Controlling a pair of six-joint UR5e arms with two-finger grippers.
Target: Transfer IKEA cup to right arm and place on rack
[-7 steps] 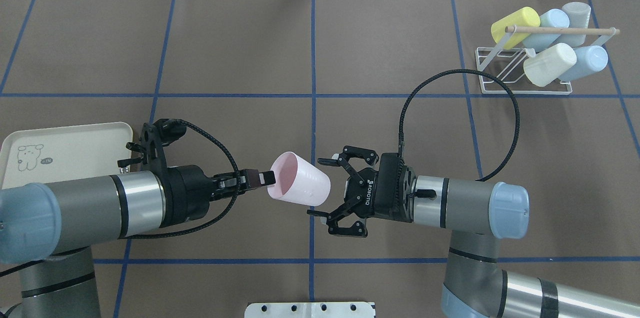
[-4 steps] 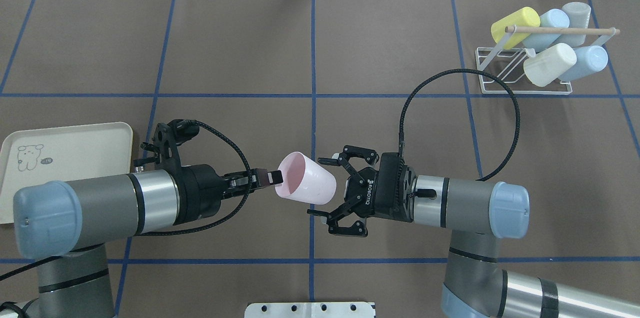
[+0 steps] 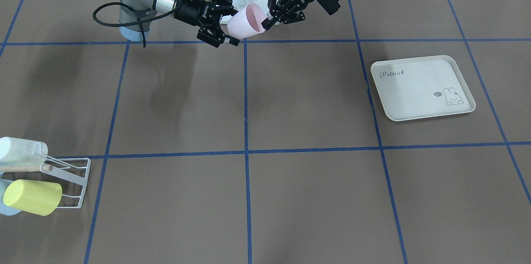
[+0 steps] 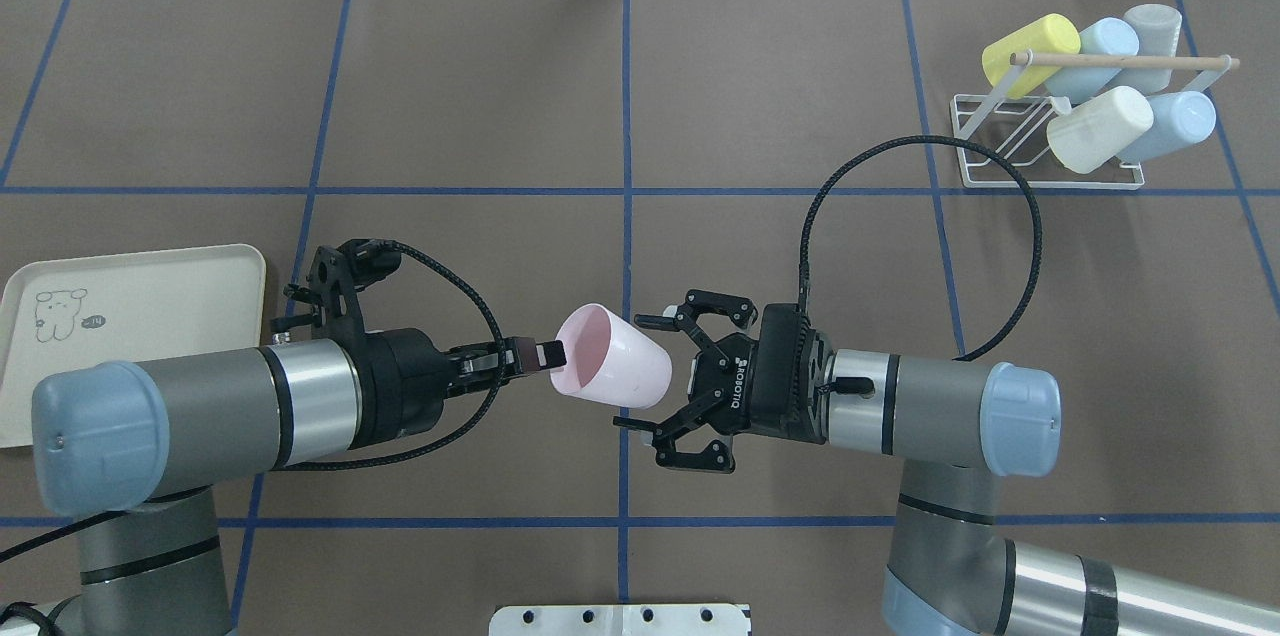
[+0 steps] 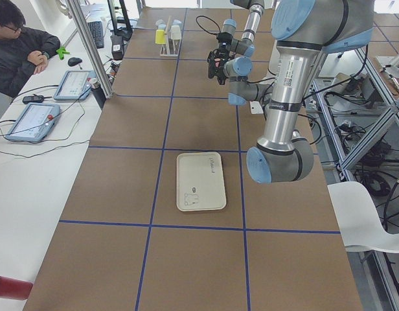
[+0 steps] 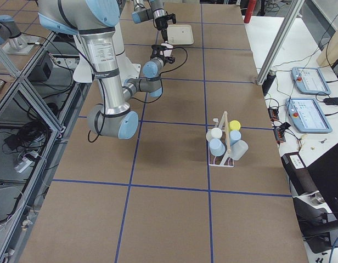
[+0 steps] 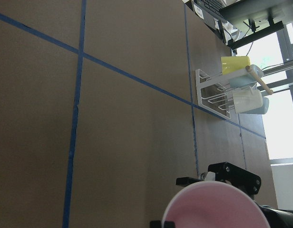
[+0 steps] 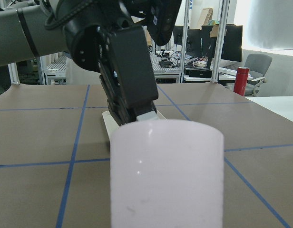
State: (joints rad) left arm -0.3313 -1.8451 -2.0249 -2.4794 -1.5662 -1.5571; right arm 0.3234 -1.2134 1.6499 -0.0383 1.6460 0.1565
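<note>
- Handover step under way: the left fingers point(image 4: 520, 356) pinch the rim of the pink cup point(image 4: 612, 371) and hold it in the air above the surface point(image 4: 450, 66), close to the centre line.
- The cup lies nearly on its side, with its mouth toward the left arm point(image 4: 200, 406) and its base toward the right arm point(image 4: 940, 406).
- The right fingers point(image 4: 660, 321) are spread wide, one on each side of the cup's base end. In the overhead view neither seems to touch it.
- Next move, by judgement: the right fingers must close on the cup's body and take a firm hold before the left fingers let go of the rim. The wall is smooth and tapered, so a grip too near the base could slip off.
- Both arms reach in low and nearly level from opposite sides, wrists facing each other. The right arm's cable loops out toward the rack point(image 4: 1080, 182).
- The rack stands at the far right corner, well apart from the handover. It carries five other cups point(image 4: 1095, 128), and its near-left wires look free.
- A tray point(image 4: 150, 286) lies beside the left arm.
</note>
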